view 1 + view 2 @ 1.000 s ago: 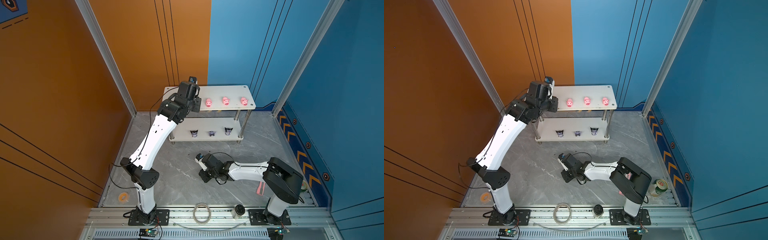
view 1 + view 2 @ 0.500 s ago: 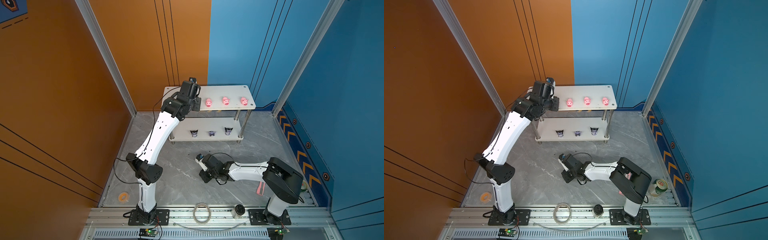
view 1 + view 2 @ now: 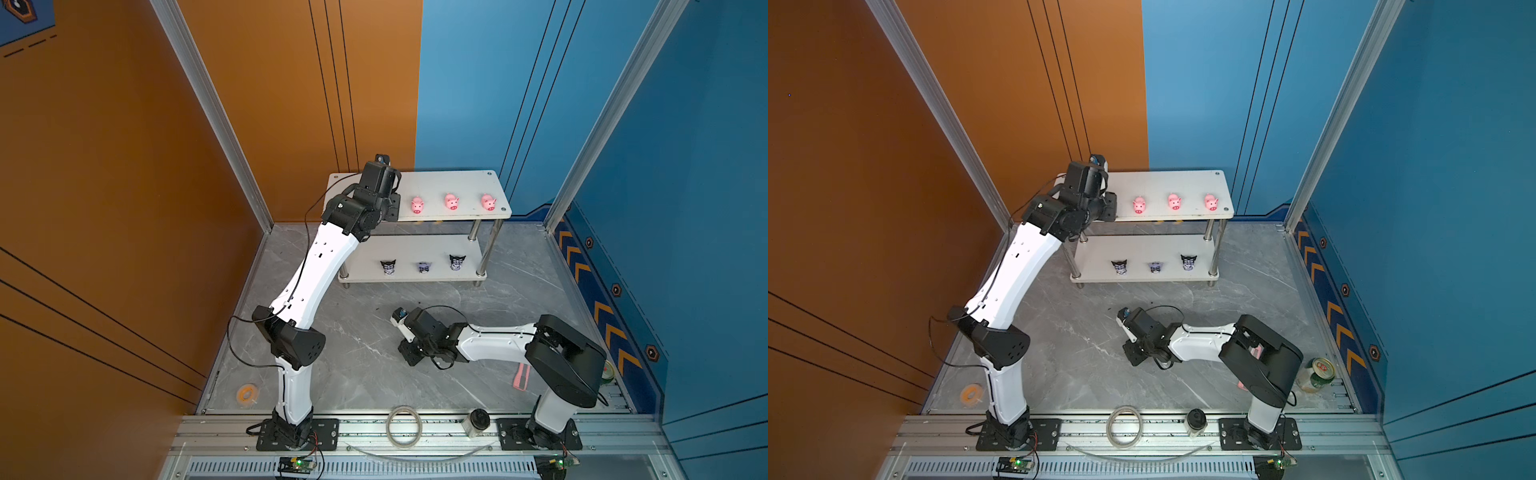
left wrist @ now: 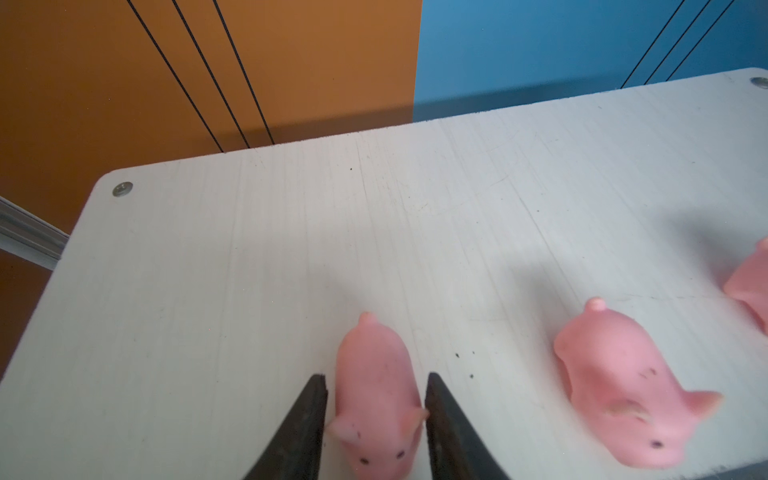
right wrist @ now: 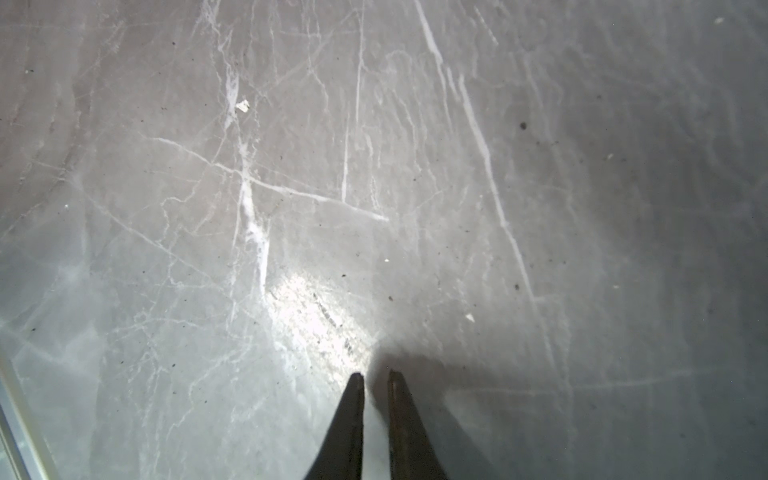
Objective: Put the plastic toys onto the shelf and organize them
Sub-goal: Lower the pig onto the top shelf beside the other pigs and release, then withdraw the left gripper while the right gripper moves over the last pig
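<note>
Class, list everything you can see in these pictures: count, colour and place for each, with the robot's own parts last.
table: one, grey marble.
shelf: one, white with chrome legs, at the back.
pigs: four in sight, pink, in a row on the top board.
cartoon figures: three, black and purple, lower board.
can: one, green, front right corner.
strip: one, pink, beside the right arm's base.
tape ring: one, orange, front left corner.
ring: one, clear, front rail.
left gripper: black, over the top board, jaws parted either side of the end pig.
right gripper: black, low over the table, jaws nearly together, empty.
</note>
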{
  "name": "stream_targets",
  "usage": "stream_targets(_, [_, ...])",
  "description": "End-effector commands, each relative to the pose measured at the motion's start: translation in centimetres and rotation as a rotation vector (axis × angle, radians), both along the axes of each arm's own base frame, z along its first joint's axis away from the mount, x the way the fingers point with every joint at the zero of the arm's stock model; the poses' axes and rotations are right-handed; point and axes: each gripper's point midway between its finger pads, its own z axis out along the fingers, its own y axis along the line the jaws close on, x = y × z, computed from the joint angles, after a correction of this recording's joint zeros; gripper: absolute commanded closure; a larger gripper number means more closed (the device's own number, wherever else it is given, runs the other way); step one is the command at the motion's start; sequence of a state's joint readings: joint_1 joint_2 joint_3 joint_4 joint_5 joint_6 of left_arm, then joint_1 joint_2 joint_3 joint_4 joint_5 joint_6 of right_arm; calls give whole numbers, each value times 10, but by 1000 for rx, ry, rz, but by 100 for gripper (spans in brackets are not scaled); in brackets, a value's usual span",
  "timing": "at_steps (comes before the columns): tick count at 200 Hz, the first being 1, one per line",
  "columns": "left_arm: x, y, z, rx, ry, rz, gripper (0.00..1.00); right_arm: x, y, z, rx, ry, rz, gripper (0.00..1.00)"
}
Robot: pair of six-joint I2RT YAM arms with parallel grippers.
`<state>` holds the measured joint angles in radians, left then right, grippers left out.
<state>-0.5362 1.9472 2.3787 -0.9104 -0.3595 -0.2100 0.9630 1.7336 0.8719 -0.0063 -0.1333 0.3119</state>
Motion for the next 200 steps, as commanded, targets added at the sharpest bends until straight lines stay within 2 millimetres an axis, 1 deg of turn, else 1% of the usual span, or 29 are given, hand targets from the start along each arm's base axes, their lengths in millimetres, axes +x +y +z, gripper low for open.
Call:
stream_targets(1, [0,5,0,14,-3,36,59,-1,1,0,5,-2,-2,85])
stream_targets(22, [-2,7,3,21,-11,44,58,-1,1,0,4,-3,-3,85])
stream_targets(49, [-7,8,12,21,-29,43,46,-1,0,1,4,-7,-5,85])
stream_targets(73, [-14,5,22,23,-52,31,37,-1,0,3,6,-9,-5,84])
stream_targets(96, [-24,1,33,24,-73,13,36,0,-1,7,4,-23,-11,84])
stream_targets(116, [-37,1,43,25,-93,2,35,4,-9,16,-17,-59,-42,84])
stream_targets(143, [-59,9,58,25,-121,-6,35,16,-37,38,-78,-132,-130,84])
stream_targets(147, [-63,11,62,19,-131,-7,35,18,-43,43,-88,-144,-149,84])
stream_targets(153, [-67,12,61,19,-134,-11,35,20,-52,47,-107,-154,-178,84])
stream_targets(160, [-75,17,68,4,-156,-13,35,24,-63,52,-126,-163,-217,83])
stream_targets(167, [-81,20,65,-2,-161,-16,35,27,-77,55,-150,-163,-262,82])
stream_targets(170, [-85,22,68,-12,-173,-18,35,28,-82,57,-158,-163,-282,82])
stream_targets(171, [-84,21,65,-8,-168,-19,35,29,-84,57,-162,-163,-288,82])
stream_targets(194, [-110,35,57,-36,-186,-28,35,36,-130,61,-230,-142,-445,78])
stream_targets(200, [-115,37,50,-43,-179,-32,35,37,-141,61,-241,-137,-483,77])
